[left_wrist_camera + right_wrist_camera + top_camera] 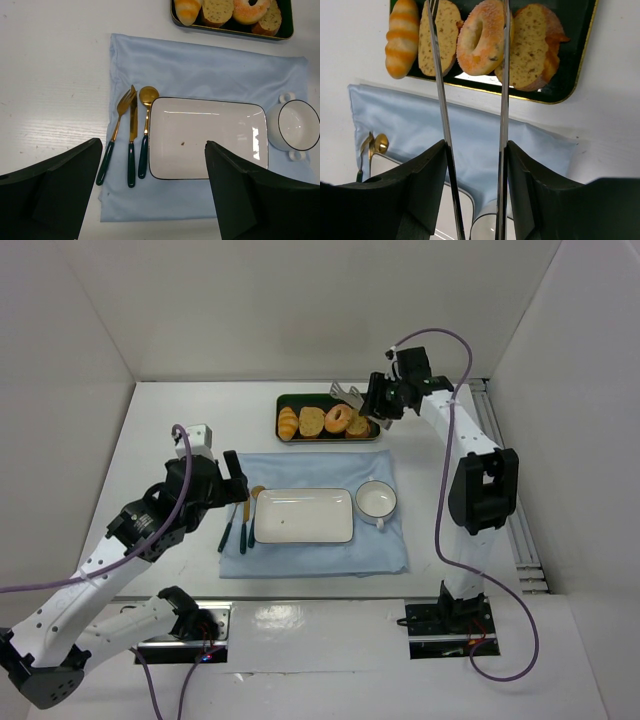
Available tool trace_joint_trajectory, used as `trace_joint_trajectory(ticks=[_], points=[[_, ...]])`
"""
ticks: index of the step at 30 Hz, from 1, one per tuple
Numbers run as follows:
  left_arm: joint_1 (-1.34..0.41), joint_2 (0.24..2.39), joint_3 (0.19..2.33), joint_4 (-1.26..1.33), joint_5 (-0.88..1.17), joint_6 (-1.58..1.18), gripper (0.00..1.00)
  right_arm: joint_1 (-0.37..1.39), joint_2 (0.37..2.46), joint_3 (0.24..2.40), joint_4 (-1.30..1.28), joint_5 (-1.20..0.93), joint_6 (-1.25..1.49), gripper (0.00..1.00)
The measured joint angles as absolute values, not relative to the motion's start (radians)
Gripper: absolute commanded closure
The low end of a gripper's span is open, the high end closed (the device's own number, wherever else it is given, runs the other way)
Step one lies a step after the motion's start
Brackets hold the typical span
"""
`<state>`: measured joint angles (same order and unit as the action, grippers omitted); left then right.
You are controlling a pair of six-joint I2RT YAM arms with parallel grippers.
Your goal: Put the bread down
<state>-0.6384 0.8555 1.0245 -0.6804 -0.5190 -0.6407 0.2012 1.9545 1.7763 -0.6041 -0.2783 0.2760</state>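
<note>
The bread, a golden-orange bagel [339, 418], leans among other baked goods in a dark green tray [300, 400] at the back of the table. In the right wrist view the bagel [482, 35] sits between the two arms of metal tongs [440, 90]. My right gripper [375, 405] is part open on these tongs, one arm against each finger [427, 180], and holds them just above the tray [575, 60]; whether the tips touch the bagel is hidden. My left gripper [235, 480] is open and empty above the cutlery, and in its own view [152, 150] it hovers over the white plate [207, 137].
A blue cloth [310, 555] carries a white rectangular plate [303, 515], a small white bowl [377, 499] and a fork, knife and spoon [240, 525]. The tray also holds a ridged yellow roll [288, 423] and brown bread slices [313, 421]. White walls enclose the table.
</note>
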Motion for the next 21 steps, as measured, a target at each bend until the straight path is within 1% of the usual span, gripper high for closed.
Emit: trace_joint_trajectory(ticks=[5,12,21], points=[[-0.638,0.855,1.024,-0.681,-0.518,-0.648,0.03,0.224,1.950,1.751,-0.607,-0.291,0.276,0.45],[-0.638,0.855,1.018,-0.682,-0.515,-0.659,0.03,0.255,1.895,1.645,-0.625,-0.240,0.278,0.45],[-0.638,0.855,1.014,-0.681,-0.513,-0.659,0.03,0.259,1.825,1.636,-0.625,-0.197,0.272,0.45]])
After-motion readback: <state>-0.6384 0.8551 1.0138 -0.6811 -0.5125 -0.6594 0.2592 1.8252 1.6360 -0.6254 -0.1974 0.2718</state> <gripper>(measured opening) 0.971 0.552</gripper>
